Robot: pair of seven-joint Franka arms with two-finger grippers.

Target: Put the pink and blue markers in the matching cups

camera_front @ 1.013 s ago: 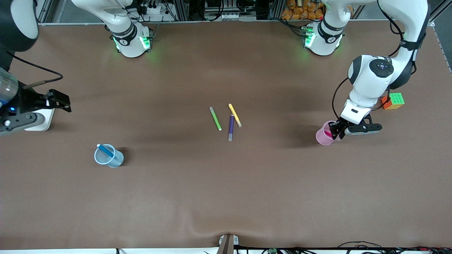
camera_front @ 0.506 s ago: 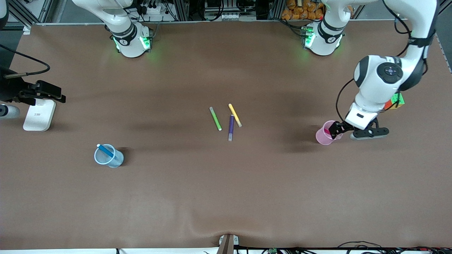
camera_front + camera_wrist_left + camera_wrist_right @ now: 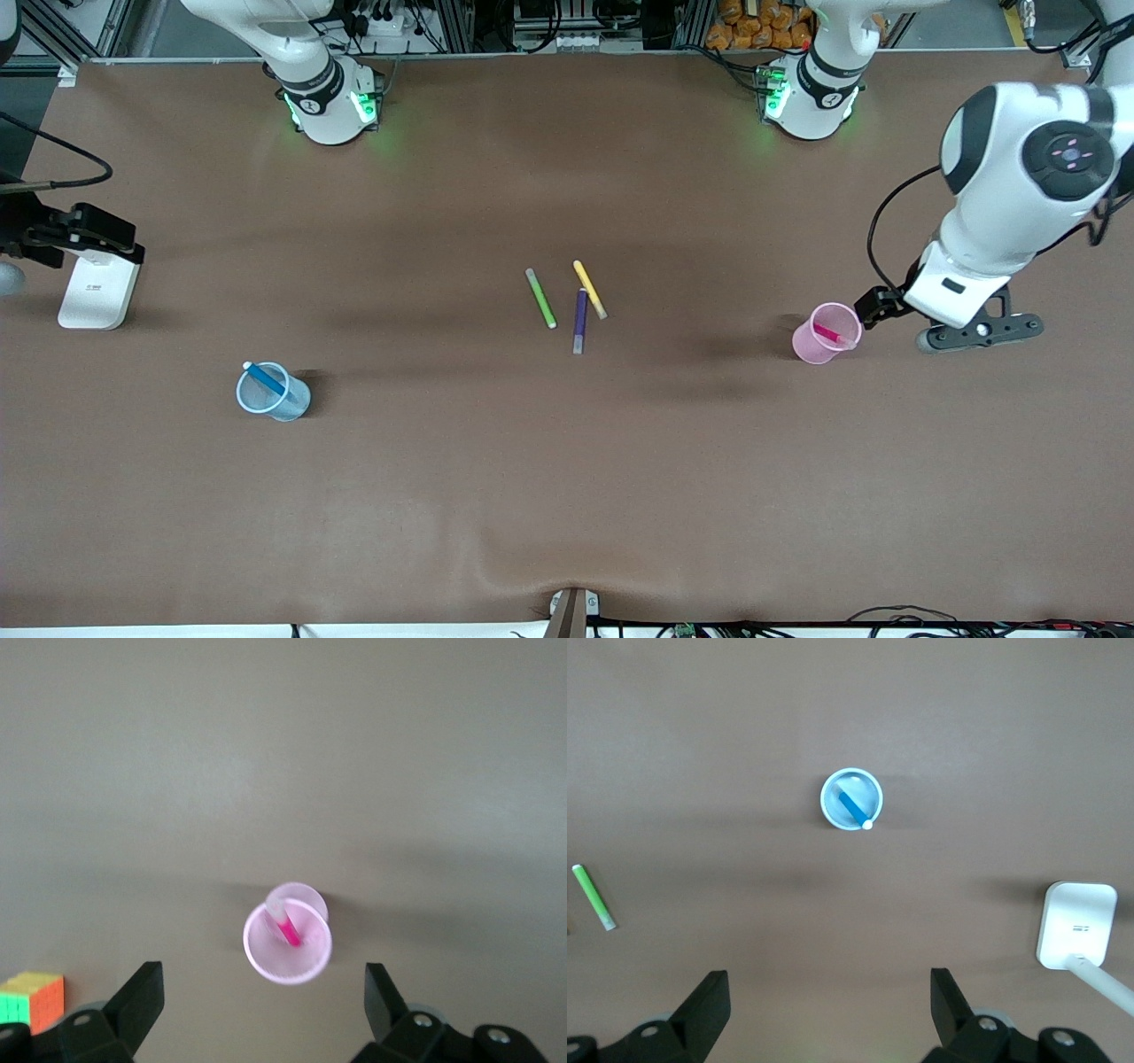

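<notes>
The pale pink cup [image 3: 816, 344] stands upright toward the left arm's end of the table, and the pink marker [image 3: 830, 333] leans inside it. In the left wrist view the pink cup [image 3: 270, 964] with the pink marker [image 3: 289, 929] shows below, just ahead of the open, empty left gripper [image 3: 263, 1003]. In the front view the left gripper [image 3: 875, 307] hangs beside the cup's rim. The pale blue cup [image 3: 285, 403] holds the blue marker [image 3: 264, 378] toward the right arm's end. The right gripper [image 3: 93, 232] waits open at that table end, well clear of the blue cup [image 3: 866, 787] and blue marker [image 3: 852, 808].
A green pen [image 3: 540, 298], a yellow pen [image 3: 589, 289] and a dark purple pen [image 3: 579, 321] lie together mid-table. A white flat device [image 3: 97, 288] lies under the right gripper. A colour cube [image 3: 34, 999] sits near the left gripper.
The left gripper opened, let the pink marker drop into the pink cup, then rose and drew back toward its own table end. The right arm pulled back toward the table's edge.
</notes>
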